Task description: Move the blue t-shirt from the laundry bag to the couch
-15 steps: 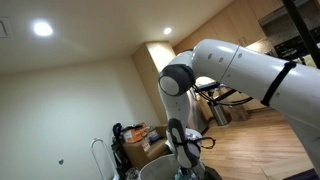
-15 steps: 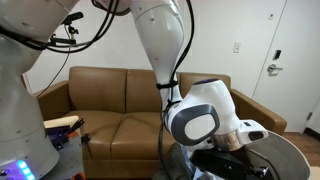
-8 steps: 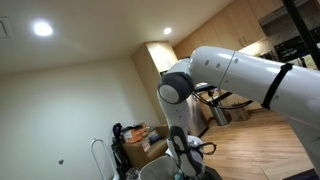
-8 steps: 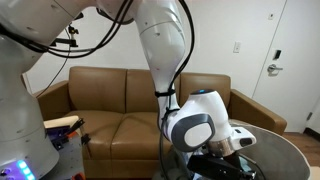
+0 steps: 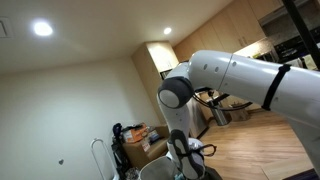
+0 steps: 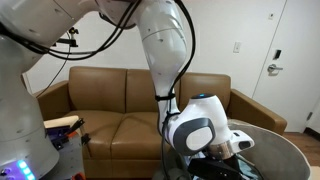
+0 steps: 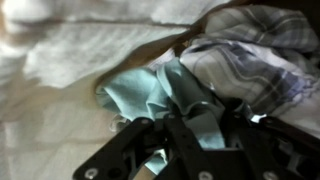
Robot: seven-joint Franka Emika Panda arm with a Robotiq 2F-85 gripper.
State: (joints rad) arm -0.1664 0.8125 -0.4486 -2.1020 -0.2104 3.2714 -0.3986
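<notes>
In the wrist view we saw a crumpled pale blue t-shirt point(image 7: 150, 95) lying among other laundry. A white fluffy towel point(image 7: 80, 55) lay above and to its left, and a purple and white plaid cloth point(image 7: 250, 55) touched it on the right. The black tool point(image 7: 188, 140) reached in from the bottom edge, with the blue fabric running down between its dark fingers. The tool was closing on the blue cloth. In an exterior view the white robot arm point(image 6: 165, 50) bent down into a round grey laundry bag point(image 6: 275, 150). Behind it stood a brown leather couch point(image 6: 110, 100), well apart from the t-shirt.
</notes>
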